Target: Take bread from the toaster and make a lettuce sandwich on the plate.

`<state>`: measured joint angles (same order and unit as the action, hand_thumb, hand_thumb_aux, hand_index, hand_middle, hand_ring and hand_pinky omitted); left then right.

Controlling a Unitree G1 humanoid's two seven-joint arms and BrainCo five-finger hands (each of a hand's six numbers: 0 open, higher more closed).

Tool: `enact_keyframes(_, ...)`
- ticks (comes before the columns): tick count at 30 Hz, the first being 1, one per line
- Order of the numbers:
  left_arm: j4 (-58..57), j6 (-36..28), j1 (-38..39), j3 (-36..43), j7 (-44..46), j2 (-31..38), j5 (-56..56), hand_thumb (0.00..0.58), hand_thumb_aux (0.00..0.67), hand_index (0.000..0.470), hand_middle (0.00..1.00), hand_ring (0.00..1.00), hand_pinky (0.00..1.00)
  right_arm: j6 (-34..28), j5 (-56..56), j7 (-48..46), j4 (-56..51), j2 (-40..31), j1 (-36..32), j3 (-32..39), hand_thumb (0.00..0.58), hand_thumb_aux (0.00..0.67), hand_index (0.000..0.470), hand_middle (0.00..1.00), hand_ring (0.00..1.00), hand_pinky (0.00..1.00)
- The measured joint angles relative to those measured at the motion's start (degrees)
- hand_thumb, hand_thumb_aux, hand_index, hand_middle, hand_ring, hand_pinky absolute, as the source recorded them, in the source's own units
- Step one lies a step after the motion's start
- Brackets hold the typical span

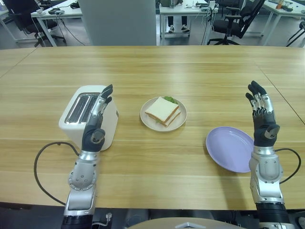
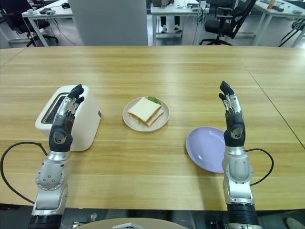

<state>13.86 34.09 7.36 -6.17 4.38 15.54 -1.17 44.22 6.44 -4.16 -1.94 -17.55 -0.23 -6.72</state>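
Observation:
A white toaster stands at the left of the wooden table, its slots looking empty. On a small beige plate in the middle lies a sandwich of two bread slices with a bit of green lettuce peeking out behind. My left hand is raised just in front of the toaster's right side, fingers straight and holding nothing. My right hand is upright over the right rim of an empty purple plate, open and empty.
A black cable loops beside my left forearm. A cable curves beside my right forearm. Office desks and chairs stand beyond the table's far edge.

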Motion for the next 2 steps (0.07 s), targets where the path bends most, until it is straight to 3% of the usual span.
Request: enact_keyframes(2, -0.28, 0.67, -0.04, -0.75, 0.0, -0.07, -0.54, 0.0, 0.0, 0.0, 0.0, 0.0, 0.0, 0.43, 0.29, -0.95, -0.13, 0.59, -0.76, 0.05, 0.0, 0.0, 0.0, 0.0, 0.0, 0.0)
